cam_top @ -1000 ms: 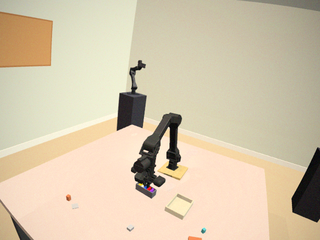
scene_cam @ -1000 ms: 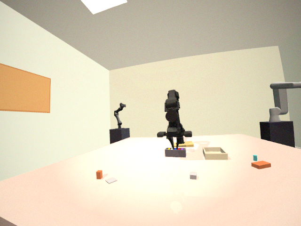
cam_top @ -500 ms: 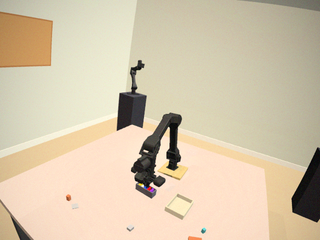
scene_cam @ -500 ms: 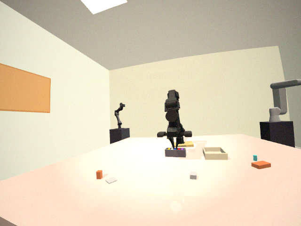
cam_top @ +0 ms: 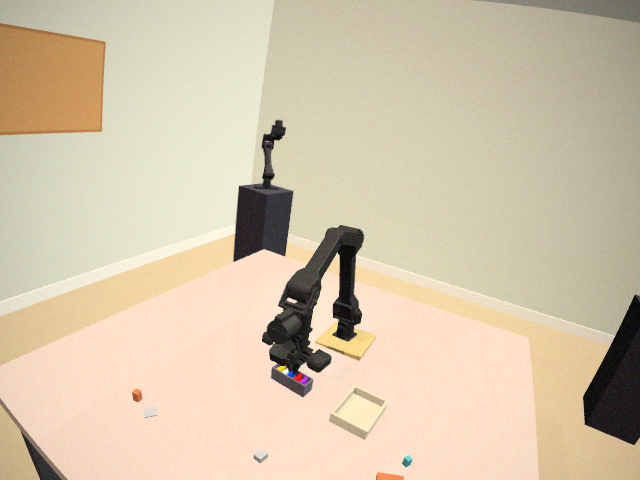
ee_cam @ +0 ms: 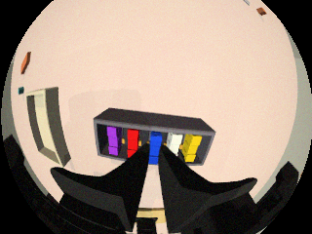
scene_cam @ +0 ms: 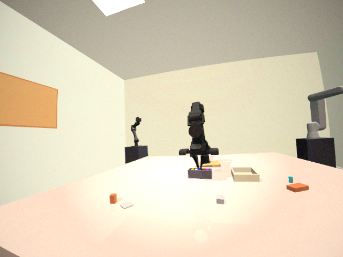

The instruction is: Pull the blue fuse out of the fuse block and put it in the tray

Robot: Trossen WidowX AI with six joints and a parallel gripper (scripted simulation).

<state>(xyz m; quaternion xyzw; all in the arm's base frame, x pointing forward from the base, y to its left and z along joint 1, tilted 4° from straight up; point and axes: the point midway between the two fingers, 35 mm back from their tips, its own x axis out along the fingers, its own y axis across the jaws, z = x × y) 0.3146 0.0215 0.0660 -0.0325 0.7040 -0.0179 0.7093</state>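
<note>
The dark fuse block [cam_top: 289, 382] [scene_cam: 200, 174] [ee_cam: 153, 118] stands on the table under the arm. My gripper [cam_top: 293, 370] [scene_cam: 199, 167] [ee_cam: 154, 148] points down and is shut on the top of the blue fuse [ee_cam: 155, 139]. The blue fuse is upright in the middle slot; its lower part is hidden, and I cannot tell whether it is raised slightly. The red fuse [ee_cam: 133, 138] and purple fuse [ee_cam: 113, 140] are on one side, the white fuse [ee_cam: 174, 141] and yellow fuse [ee_cam: 192, 147] on the other, close to the fingers. The beige tray [cam_top: 347, 425] [scene_cam: 246, 177] [ee_cam: 56, 122] holds nothing visible.
An orange block [cam_top: 136, 395] [scene_cam: 112, 198] and a flat grey piece [cam_top: 149, 412] [scene_cam: 126, 205] lie at the left. A small grey block [cam_top: 260, 455] [scene_cam: 220, 199] lies in front. A teal piece [cam_top: 407, 460] [scene_cam: 290, 179] and an orange slab [cam_top: 390, 476] [scene_cam: 297, 187] lie beyond the tray.
</note>
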